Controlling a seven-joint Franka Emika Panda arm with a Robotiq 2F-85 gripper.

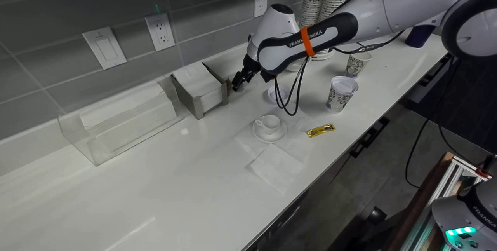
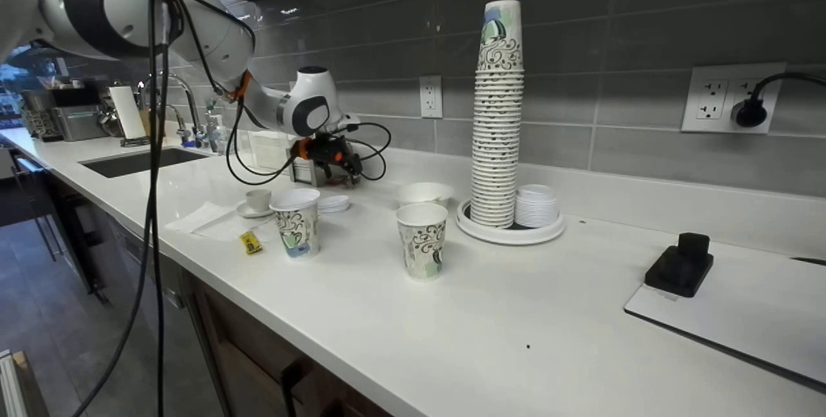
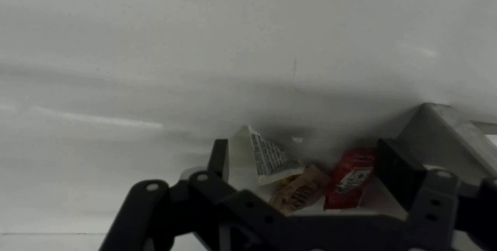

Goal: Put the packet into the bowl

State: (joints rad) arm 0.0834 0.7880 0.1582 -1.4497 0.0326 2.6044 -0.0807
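Observation:
My gripper [image 3: 304, 161] is open in the wrist view, its fingers apart on either side of several small packets. These are a white packet with dark print [image 3: 268, 156], a brown packet [image 3: 303, 190] and a red packet [image 3: 351, 179] close to the right finger. In both exterior views the gripper [image 1: 240, 82] [image 2: 353, 175] is low beside the grey napkin box. The white bowl [image 2: 426, 192] stands near the wall in an exterior view; the arm partly hides it in an exterior view [image 1: 296, 66]. A yellow packet [image 1: 320, 130] [image 2: 250, 243] lies near the counter's front edge.
The grey napkin box [image 1: 198, 105] and a clear napkin holder [image 1: 132, 126] stand along the wall. A small cup on a saucer [image 1: 270, 126], white lids [image 1: 278, 94], patterned paper cups [image 2: 297, 226] [image 2: 423, 243] and a tall cup stack [image 2: 497, 126] stand on the counter.

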